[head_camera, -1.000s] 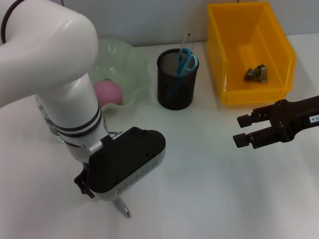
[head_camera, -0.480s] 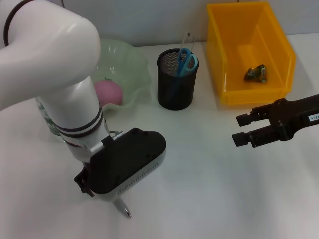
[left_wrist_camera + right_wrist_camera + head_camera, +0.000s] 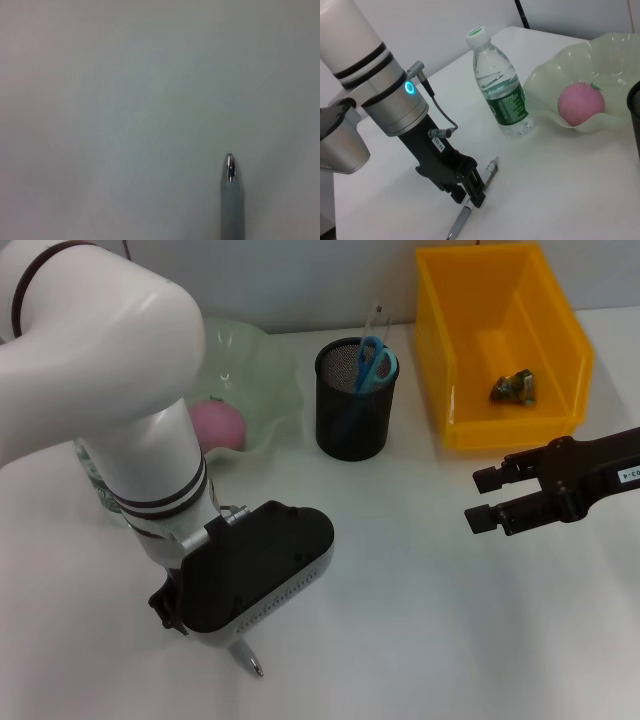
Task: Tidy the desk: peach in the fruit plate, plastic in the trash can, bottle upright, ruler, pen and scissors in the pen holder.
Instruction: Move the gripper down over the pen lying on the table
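While I watch head view, left claw low on white table, part open over slim silver pen lying flat there. Clear water bottle, green label upright; pink peach in pale green wavy plate. Blue-handled scissors in black mesh holder. Crumpled plastic in yellow bin. Right claw hovers, released, empty.

This looks like a robot test bench in a lab or office: a plain white table against a bare pale wall. Desk props are staged on it: a black mesh pen holder, a yellow plastic bin, a green wavy fruit plate and a water bottle
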You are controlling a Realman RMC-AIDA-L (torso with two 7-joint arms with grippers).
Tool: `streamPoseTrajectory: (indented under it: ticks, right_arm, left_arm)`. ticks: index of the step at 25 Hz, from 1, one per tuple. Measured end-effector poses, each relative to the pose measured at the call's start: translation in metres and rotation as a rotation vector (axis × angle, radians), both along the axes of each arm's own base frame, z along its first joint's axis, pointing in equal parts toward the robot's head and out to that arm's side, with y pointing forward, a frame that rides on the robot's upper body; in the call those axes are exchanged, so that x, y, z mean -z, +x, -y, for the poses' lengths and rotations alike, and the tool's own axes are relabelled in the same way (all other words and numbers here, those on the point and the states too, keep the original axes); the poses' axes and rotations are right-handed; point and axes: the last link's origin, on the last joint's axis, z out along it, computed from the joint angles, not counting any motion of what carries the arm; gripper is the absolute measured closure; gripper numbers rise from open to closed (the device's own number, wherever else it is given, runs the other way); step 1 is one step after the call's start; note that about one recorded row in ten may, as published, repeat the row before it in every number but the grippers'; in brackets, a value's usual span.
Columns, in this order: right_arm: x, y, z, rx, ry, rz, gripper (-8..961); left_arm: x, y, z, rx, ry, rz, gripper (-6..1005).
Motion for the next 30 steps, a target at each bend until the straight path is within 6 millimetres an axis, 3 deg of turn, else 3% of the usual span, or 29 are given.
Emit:
streamPoseTrajectory:
  ticks: [11, 16, 30]
  right_arm:
    - [0.0003, 0.0001, 0.0001, 0.002, -0.009, 0.009, 184]
    - [-0.0003, 0.0004, 0.0, 0.004, -0.009, 0.01, 184]
    - [-0.0011, 0.0003, -0.0005, 0.001, -0.007, 0.013, 184]
  left_arm:
    - [0.0026, -0.0022, 0.001, 0.006, 0.0, -0.009, 597]
    - [0.0031, -0.0024, 0.001, 0.006, 0.004, -0.01, 663]
    - [0.0038, -0.002, 0.0016, 0.012, -0.001, -0.016, 718]
